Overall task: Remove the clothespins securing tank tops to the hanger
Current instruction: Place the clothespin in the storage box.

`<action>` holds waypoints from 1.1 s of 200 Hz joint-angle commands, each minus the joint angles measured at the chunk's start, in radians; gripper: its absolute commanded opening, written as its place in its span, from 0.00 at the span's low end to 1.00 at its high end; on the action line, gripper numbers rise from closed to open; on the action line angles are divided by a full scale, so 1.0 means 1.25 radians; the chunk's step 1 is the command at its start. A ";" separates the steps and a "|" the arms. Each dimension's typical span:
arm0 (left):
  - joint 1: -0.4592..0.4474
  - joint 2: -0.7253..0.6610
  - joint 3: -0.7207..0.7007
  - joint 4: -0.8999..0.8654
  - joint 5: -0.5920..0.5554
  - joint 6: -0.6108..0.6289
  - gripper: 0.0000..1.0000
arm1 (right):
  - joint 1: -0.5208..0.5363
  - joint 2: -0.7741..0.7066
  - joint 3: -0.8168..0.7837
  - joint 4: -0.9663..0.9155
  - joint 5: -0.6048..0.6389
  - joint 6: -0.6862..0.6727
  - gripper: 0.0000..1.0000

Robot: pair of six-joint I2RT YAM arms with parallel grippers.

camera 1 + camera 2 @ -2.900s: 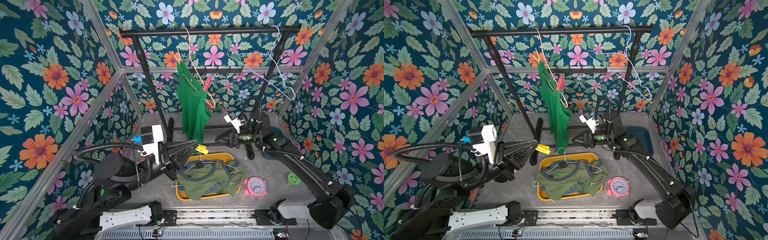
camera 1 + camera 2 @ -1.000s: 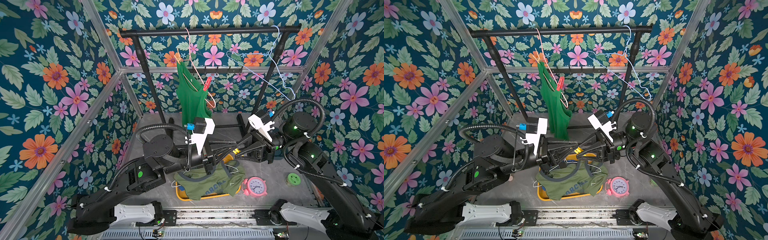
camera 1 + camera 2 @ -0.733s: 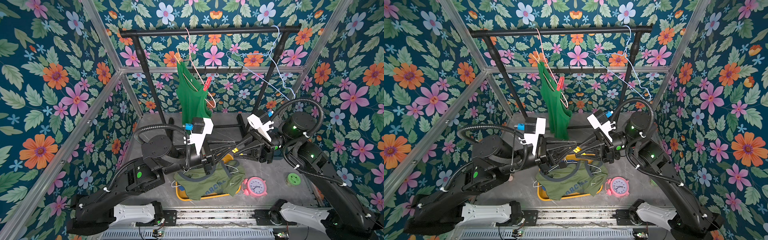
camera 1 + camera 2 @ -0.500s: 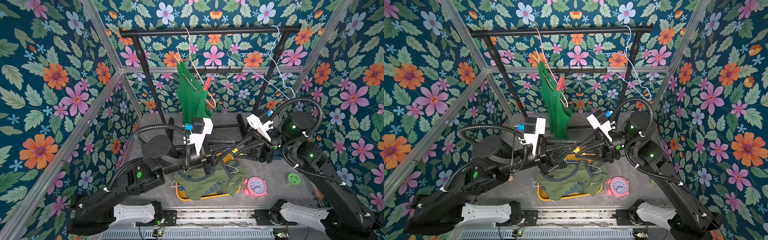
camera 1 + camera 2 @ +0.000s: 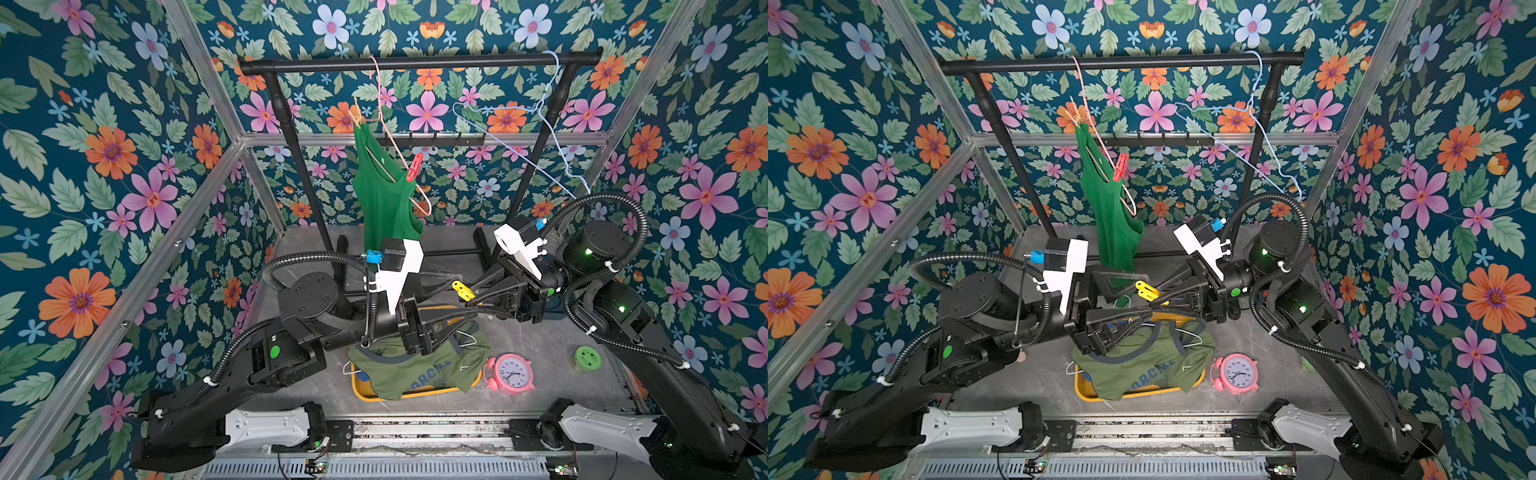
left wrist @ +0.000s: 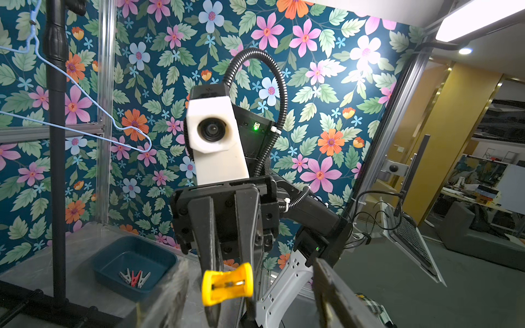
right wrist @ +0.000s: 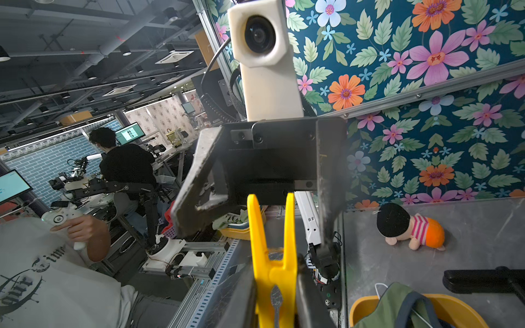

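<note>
Both top views: the yellow clothespin (image 5: 462, 289) (image 5: 1146, 291) is held midair above the table (image 5: 536, 349) (image 5: 1237, 336). Left wrist view: it (image 6: 227, 286) is clenched by the right end effector (image 6: 231, 298). Right wrist view: the left end effector (image 7: 254, 233) is spread wide, released, so the pin (image 7: 272, 255) can be taken away

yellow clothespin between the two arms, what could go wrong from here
1. Only the right end effector pinches the yellow clothespin. The left end effector stands open around it, so backing away crookedly could knock it loose toward the olive top below.
2. The blue bin with the other clothespins sits beside the rack post, which the right arm might clip on the way.
</note>
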 commanded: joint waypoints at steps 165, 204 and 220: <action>0.001 -0.001 -0.117 0.107 -0.095 0.040 0.91 | -0.553 -0.125 -0.468 -0.113 0.472 0.036 0.00; 0.001 -0.005 -0.146 0.096 -0.072 0.053 0.91 | -0.686 -0.008 -0.493 -0.073 0.525 0.070 0.00; 0.001 -0.010 -0.148 0.085 -0.063 0.057 0.91 | -0.719 0.073 -0.473 -0.074 0.558 0.075 0.00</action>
